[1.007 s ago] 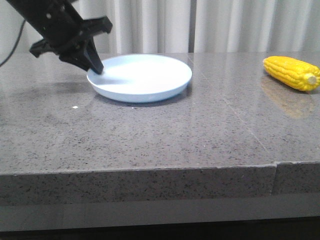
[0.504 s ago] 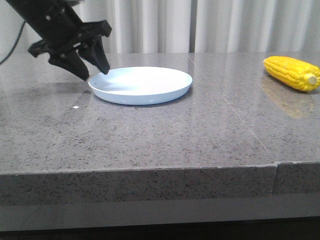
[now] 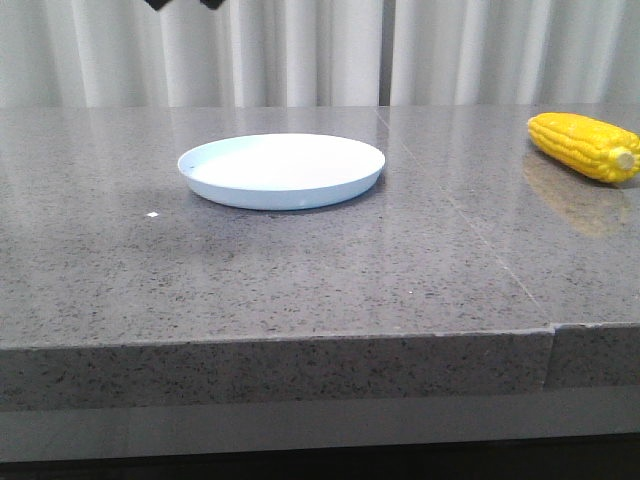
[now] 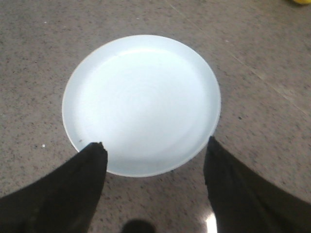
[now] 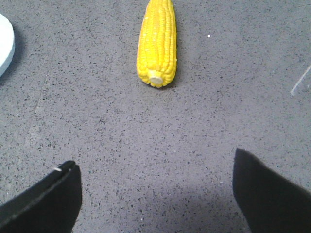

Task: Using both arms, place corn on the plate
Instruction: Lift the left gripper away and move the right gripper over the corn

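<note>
The left gripper has let go of the plate and risen.

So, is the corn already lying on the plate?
No, the corn lies on the table, far to the right of the empty plate.

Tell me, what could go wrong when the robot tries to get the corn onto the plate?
The corn lies near the table's right edge; being round, it might roll off if nudged. The right pincer is open and hangs above the table with nothing in it; if it closes off-centre, the cob could slip out. The plate is shallow with a low rim, so corn dropped on it could roll back off.
</note>
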Robot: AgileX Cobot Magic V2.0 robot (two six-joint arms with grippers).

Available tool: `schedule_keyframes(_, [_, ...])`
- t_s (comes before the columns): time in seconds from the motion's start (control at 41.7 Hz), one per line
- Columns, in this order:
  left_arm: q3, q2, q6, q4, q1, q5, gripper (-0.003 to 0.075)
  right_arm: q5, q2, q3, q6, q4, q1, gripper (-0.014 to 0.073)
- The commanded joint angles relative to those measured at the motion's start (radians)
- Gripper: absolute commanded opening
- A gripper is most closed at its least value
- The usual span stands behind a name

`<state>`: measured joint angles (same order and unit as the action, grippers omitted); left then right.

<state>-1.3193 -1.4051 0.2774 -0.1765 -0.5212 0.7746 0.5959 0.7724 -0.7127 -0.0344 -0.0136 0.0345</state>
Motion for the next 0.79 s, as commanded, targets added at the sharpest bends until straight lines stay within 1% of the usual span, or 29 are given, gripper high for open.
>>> schedule_keyframes(0.0, [0.069,0.138,-0.056,0.056,-0.048,-0.054,0.043,-0.056,0.002,-0.034,0.011,-0.001,-0.006,0.0653])
schedule_keyframes(0.096, [0.16,0.244,-0.106,0.096,-0.057,-0.05,0.043,-0.052,0.002,-0.034,0.011,-0.001,-0.006,0.0653])
schedule_keyframes(0.264, [0.304,0.424,-0.108,0.096,-0.057,-0.048,0.043,-0.04,0.005,-0.045,0.011,-0.001,-0.006,0.0653])
schedule_keyframes(0.384, [0.38,0.53,-0.108,0.096,-0.057,-0.042,0.043,0.003,0.04,-0.105,0.011,-0.001,-0.006,0.0653])
schedule_keyframes(0.599, [0.425,0.625,-0.108,0.096,-0.057,-0.042,0.043,0.048,0.206,-0.262,0.011,-0.001,-0.006,0.0653])
schedule_keyframes(0.767, [0.425,0.636,-0.108,0.096,-0.057,-0.042,0.043,0.071,0.388,-0.404,0.011,-0.001,-0.006,0.0653])
